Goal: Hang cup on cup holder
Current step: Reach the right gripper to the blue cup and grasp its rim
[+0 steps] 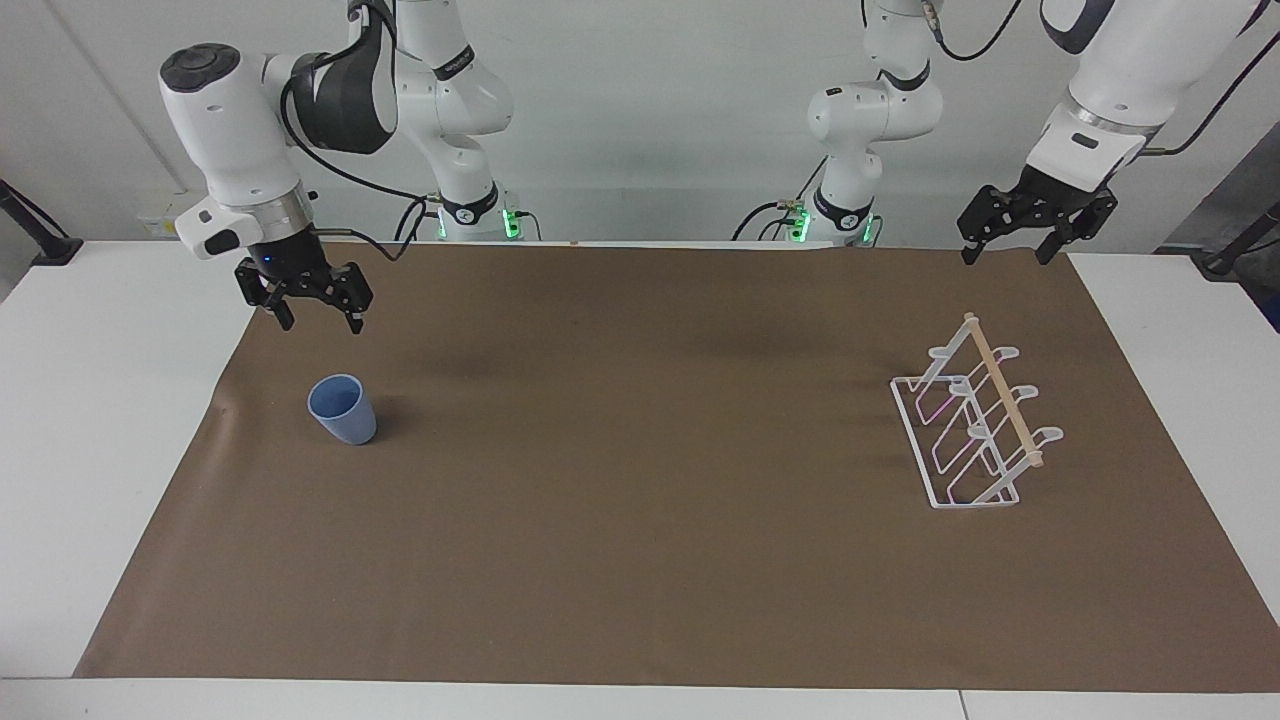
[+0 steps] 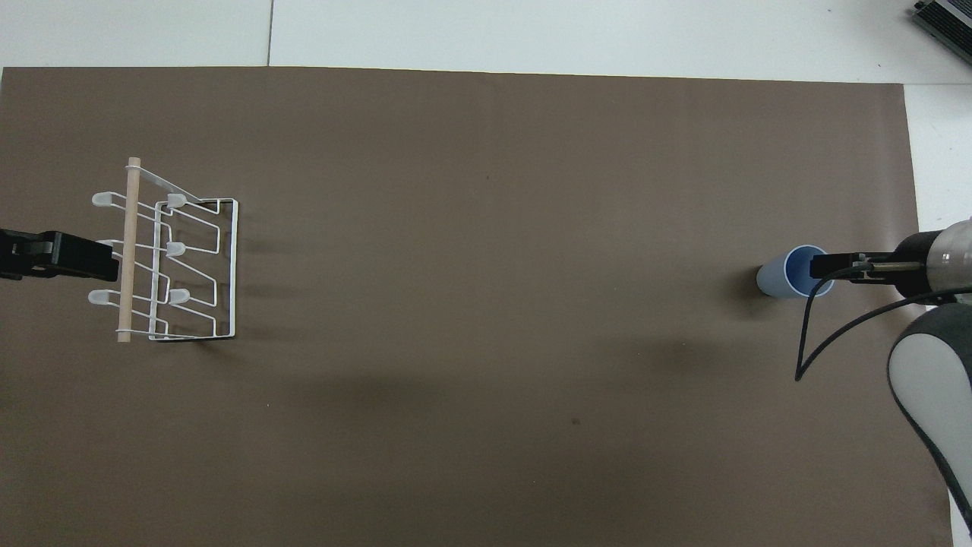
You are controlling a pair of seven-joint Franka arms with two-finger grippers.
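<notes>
The light-blue cup (image 1: pixel 343 409) stands upright on the brown mat toward the right arm's end of the table; it also shows in the overhead view (image 2: pixel 794 272). The white wire cup holder (image 1: pixel 975 425) with its wooden rod stands toward the left arm's end, also seen from overhead (image 2: pixel 178 262). My right gripper (image 1: pixel 318 322) is open and empty, in the air above the mat close to the cup; from overhead (image 2: pixel 824 266) it overlaps the cup's rim. My left gripper (image 1: pixel 1005 253) (image 2: pixel 83 257) is open and empty, raised beside the holder.
The brown mat (image 1: pixel 640 560) covers most of the white table (image 1: pixel 90 420). The right arm's black cable (image 2: pixel 805 342) hangs over the mat near the cup. Both arm bases stand at the robots' edge of the table.
</notes>
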